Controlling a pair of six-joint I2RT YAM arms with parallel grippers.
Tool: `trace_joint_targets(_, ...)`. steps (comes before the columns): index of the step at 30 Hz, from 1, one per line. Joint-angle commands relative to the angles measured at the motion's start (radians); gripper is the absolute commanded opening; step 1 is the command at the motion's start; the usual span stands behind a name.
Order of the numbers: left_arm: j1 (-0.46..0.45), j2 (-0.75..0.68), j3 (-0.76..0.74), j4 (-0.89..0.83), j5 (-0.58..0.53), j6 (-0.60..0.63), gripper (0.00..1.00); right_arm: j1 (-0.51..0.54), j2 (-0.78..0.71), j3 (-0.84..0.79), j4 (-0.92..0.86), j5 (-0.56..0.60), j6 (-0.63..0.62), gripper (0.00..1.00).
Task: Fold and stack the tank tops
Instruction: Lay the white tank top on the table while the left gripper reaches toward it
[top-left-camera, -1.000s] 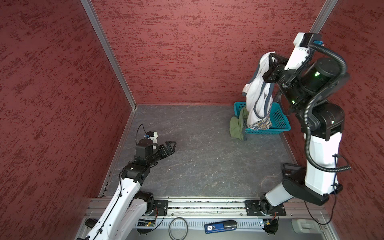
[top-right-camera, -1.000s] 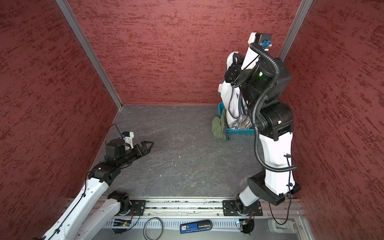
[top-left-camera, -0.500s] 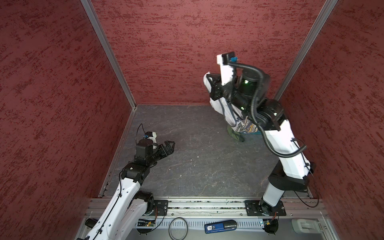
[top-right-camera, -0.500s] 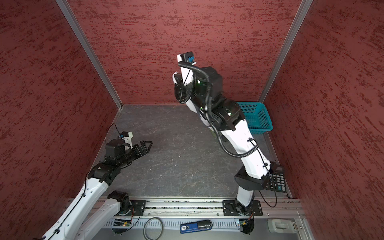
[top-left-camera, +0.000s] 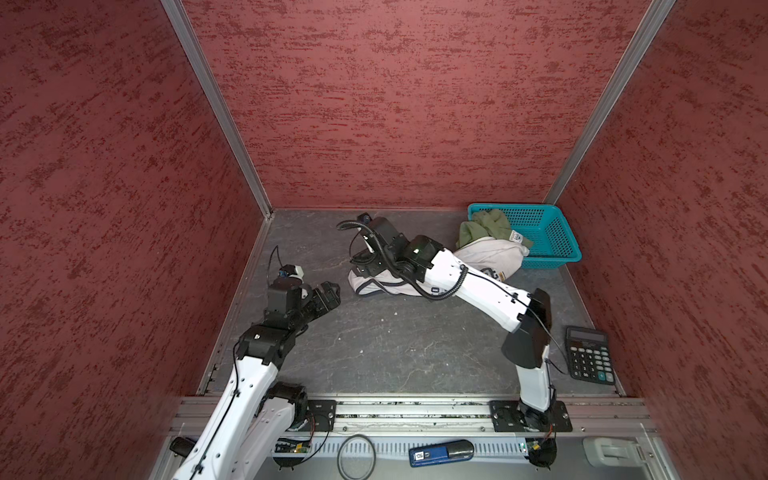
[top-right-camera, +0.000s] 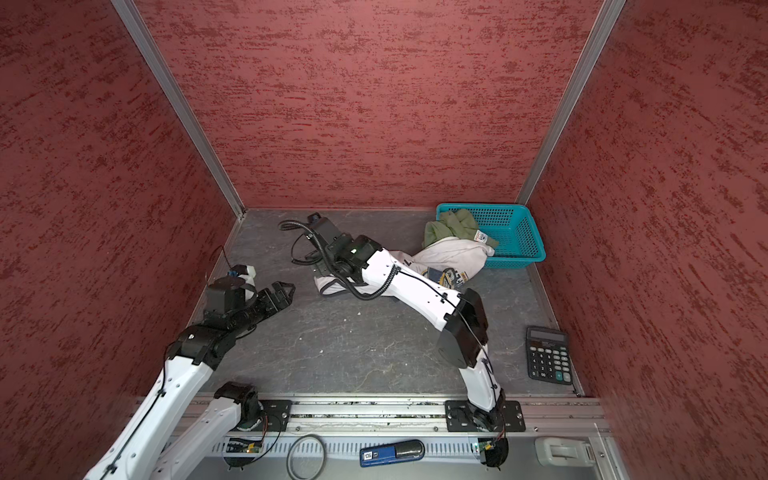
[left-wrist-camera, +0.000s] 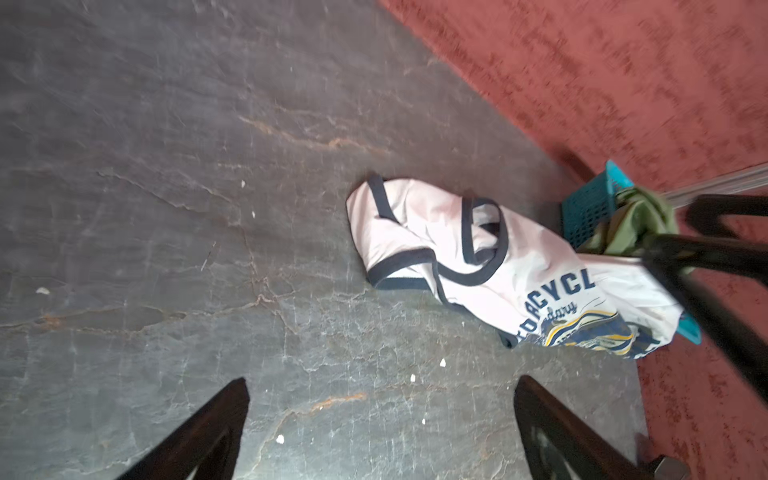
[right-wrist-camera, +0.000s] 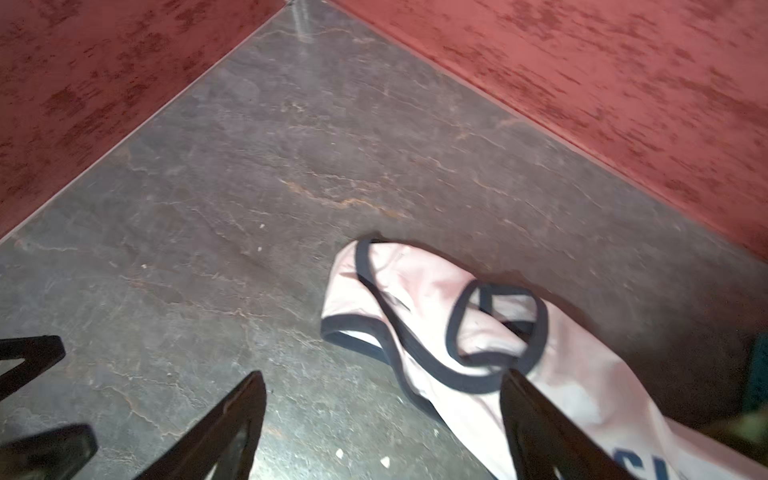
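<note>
Left pincer: fingers spread wide and holding nothing, over bare counter.
Right pincer: fingers spread, well above the counter. One fingertip overlaps the dark neck trim of the white top. It does not touch the cloth.
White tank top: lies crumpled on the counter. Its strap end is below the right pincer, and its printed body trails back along that arm to the basket. It is ahead of the left pincer and apart from it.
Olive tank top: beyond the white top from both pincers, bunched over the basket's near corner and touching the white hem.
Basket: teal mesh, farthest from both pincers, at the back wall.
</note>
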Motion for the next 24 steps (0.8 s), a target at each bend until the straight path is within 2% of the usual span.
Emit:
trace_joint_targets(1, -0.056, 0.168, 0.064, -0.014, 0.057, 0.024, 0.98, -0.107, -0.248, -0.179, 0.078, 0.072, 0.107, 0.88)
trace_joint_targets(5, -0.170, 0.413, 0.160, 0.026, 0.024, -0.004, 0.98, -0.197, -0.426, -0.416, 0.113, 0.064, 0.183, 0.88)
trace_joint_targets(8, -0.269, 0.609, 0.289, 0.054, -0.009, -0.017, 0.98, -0.264, -0.572, -0.571, 0.115, 0.078, 0.226, 0.88)
trace_joint_targets(12, -0.364, 0.899, 0.554, -0.013, -0.109, -0.024, 0.98, -0.319, -0.710, -0.729, 0.121, 0.094, 0.285, 0.87)
trace_joint_targets(16, -0.387, 1.172, 0.832, -0.150, -0.229, -0.043, 0.94, -0.330, -0.802, -0.838, 0.120, 0.101, 0.340, 0.88)
trace_joint_targets(20, -0.381, 1.358, 1.024, -0.233, -0.276, -0.048, 0.86, -0.333, -0.859, -0.893, 0.126, 0.074, 0.355, 0.88)
trace_joint_targets(22, -0.377, 1.414, 1.081, -0.242, -0.263, -0.047, 0.76, -0.334, -0.878, -0.907, 0.123, 0.075, 0.356, 0.88)
trace_joint_targets(24, -0.371, 1.444, 1.119, -0.252, -0.254, -0.047, 0.62, -0.335, -0.888, -0.913, 0.114, 0.090, 0.353, 0.88)
